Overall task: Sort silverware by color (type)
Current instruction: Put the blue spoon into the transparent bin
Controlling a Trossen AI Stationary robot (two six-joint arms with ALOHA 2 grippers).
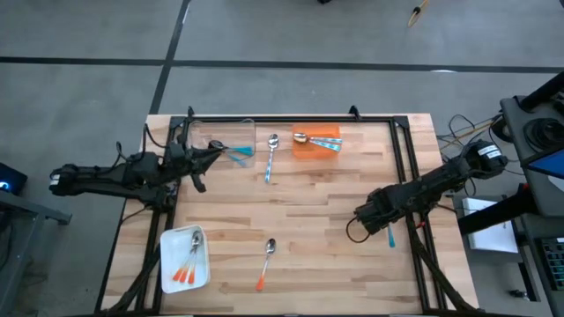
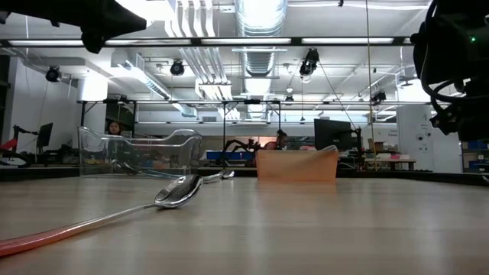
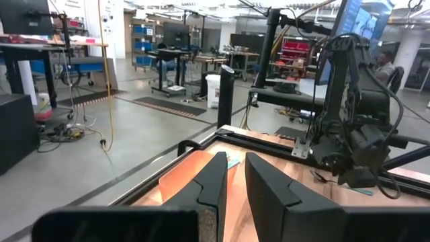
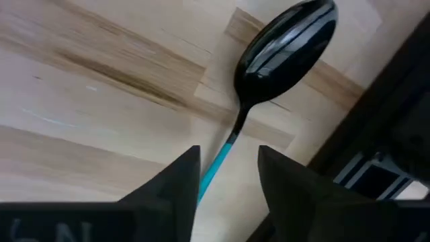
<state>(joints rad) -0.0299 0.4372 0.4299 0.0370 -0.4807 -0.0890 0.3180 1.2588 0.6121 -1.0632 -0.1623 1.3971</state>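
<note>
A workshop with ceiling lights and desks is spreading behind a wooden tabletop [image 1: 308,211] framed by black rails.

The right pincer [image 4: 227,176] is hovering low over the tabletop near its right edge, its two dark fingers standing apart with a clear gap between them. In that gap the teal handle of a dark-bowled spoon [image 4: 285,46] is showing, the bowl lying just ahead of the fingertips on the wood. The right wrist view is not showing whether the fingers are touching the handle; the spoon seems to be lying between them rather than being clamped. In the high view its teal handle [image 1: 391,234] is poking out just beside this pincer [image 1: 374,214].

The left pincer [image 1: 204,158] is reaching over the far left part of the tabletop, well apart from the right one, its fingers [image 3: 213,191] drawn close with only a narrow slit between them and nothing visible in it. Just beside it a clear container [image 1: 225,136] is holding a teal-handled spoon [image 1: 240,155]. Farther toward the right pincer, a blue-handled spoon [image 1: 270,158] is lying on the bare wood, then an orange holder [image 1: 315,141] is carrying more blue-handled spoons [image 1: 319,141].

Toward the near edge, an orange-handled spoon [image 1: 266,263] is lying alone, and a white tray [image 1: 183,258] at the near left corner is holding several orange-handled spoons [image 1: 187,267].
</note>
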